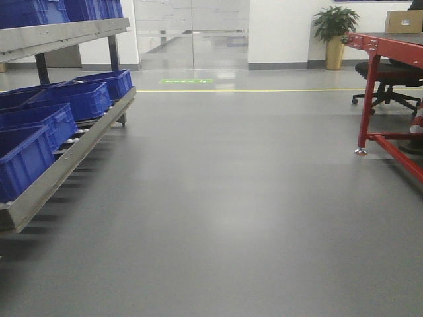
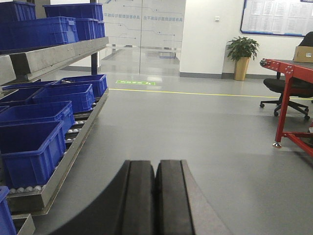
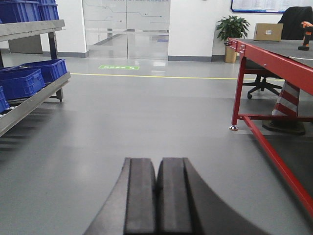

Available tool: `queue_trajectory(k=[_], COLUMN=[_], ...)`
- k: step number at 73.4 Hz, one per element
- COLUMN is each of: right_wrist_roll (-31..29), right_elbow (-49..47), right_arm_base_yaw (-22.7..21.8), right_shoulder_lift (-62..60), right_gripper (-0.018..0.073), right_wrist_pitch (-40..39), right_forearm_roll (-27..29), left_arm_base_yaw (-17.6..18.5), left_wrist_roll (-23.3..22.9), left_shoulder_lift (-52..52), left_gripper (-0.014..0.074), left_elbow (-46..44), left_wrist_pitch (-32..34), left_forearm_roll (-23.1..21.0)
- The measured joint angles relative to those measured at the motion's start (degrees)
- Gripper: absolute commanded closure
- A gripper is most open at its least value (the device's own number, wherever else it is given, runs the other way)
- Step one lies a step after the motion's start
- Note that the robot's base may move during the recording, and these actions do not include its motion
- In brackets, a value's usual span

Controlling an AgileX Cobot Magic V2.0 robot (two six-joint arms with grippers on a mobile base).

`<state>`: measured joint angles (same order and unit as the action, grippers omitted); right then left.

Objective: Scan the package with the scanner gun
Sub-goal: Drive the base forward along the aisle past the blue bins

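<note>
Big open warehouse kind of room, grey floor (image 1: 218, 218) running back to glass doors (image 1: 192, 26). Both arms were just pointing out across it. The left gripper (image 2: 155, 169) had its two black pads pressed flat together with nothing between them. The right gripper (image 3: 156, 166) was the same deal, closed up and empty.

So task-wise I'd call it basically at zero. Nothing was picked up, nothing was scanned, and everything was left to do: reach the counter, grab the scanner, aim it at the label.

Out past the left gripper sat a rack of blue bins (image 2: 34, 147). Out past the right one stood the red counter (image 3: 274, 58), well away from both grippers.

Here's the handy bit. Only the right wrist view showed an orange-and-black thing at the far right edge of that counter, which I took for the scanner gun (image 3: 306, 34), though it was small and cut off. The front and left wrist views missed it completely.

As for the package, I couldn't pin it down. A tan cardboard box (image 3: 268, 32) stood at the counter's far end by the plant (image 3: 234, 27), too far off to read any label.
</note>
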<state>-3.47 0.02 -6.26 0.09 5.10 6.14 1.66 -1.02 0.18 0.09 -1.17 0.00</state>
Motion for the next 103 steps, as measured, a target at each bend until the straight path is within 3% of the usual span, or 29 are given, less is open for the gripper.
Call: queue_trajectory(k=[103], right_wrist_roll=[0.00], right_elbow=[0.00], right_arm_base_yaw=[0.00], right_shoulder_lift=[0.00], right_gripper=[0.0728], right_wrist_pitch=[0.00], right_forearm_roll=[0.00], left_arm_base_yaw=[0.00], left_wrist_roll=[0.00], left_shoulder_lift=[0.00], left_gripper=[0.0708], left_elbow=[0.00], left_wrist_pitch=[0.00], left_forearm_roll=[0.00])
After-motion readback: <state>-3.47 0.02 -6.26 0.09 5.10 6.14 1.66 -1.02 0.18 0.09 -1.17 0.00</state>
